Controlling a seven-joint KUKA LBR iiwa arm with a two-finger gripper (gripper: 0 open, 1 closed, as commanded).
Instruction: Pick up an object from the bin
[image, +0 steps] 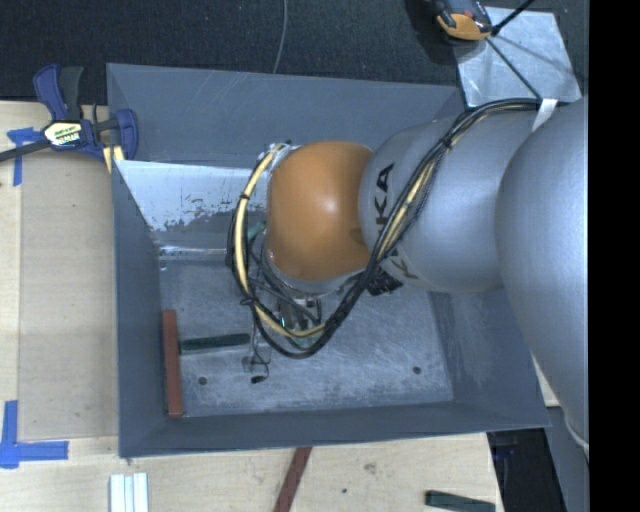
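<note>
Over the left-middle of the bin's floor you have the gripper (258, 368), its small metal tip showing just under a loop of cables (290, 338); most of it is hidden from you by the orange cover (315, 210) on the wrist, so you cannot tell whether it is released or clenched, and nothing can be seen held in it. Your arm (470, 200) comes in from the right, a broad silver body that covers the right side of the grey metal bin (300, 110) and part of its far wall; the cables run along it, round the orange cover and down to the gripper.

Nearest to the gripper lies a dark green strip (212, 343), thin and flat, stretched crosswise on the floor; its right end stops just beside the gripper's tip, a little above and to the left of it as you look, and whether the two touch cannot be made out; its left end reaches the reddish-brown bar (172, 362). That bar lies lengthwise along the foot of the left wall, running from about the middle of the floor towards the near corner; it is well apart from the gripper. The dark green strip meets it near its upper end, so the two make a rough T on its side; both lie flat on the scuffed grey floor.
</note>
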